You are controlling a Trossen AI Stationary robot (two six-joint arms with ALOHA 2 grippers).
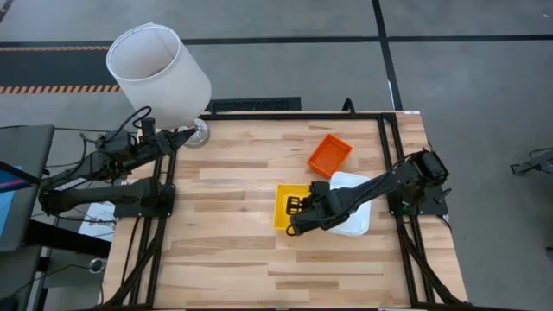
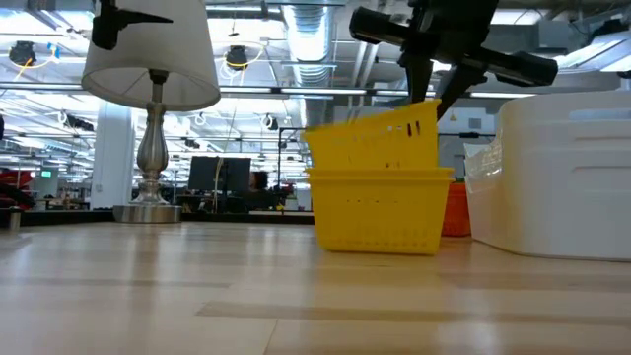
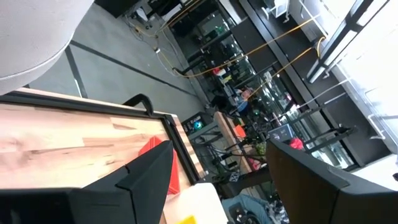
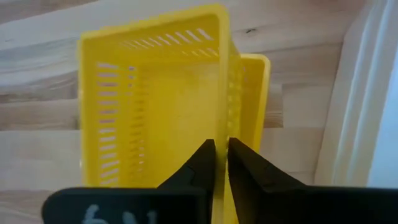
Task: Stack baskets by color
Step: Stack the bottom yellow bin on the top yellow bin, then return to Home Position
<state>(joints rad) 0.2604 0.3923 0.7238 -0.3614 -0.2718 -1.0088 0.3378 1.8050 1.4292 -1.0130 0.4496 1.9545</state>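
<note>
With the right gripper (image 4: 221, 163) pinching the wall of the top yellow basket (image 2: 375, 138), which sits tilted in the lower yellow basket (image 2: 380, 209) beside the white basket (image 1: 354, 216), level it before releasing, so it nests flush.

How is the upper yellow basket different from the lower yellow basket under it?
The upper yellow basket is tilted, one end raised, while the lower yellow basket rests flat on the table. The right gripper has the upper basket's wall between its fingers; nothing holds the lower basket. The upper basket is only partly nested, whereas the lower one carries it. Both are yellow, slotted and rectangular.
</note>
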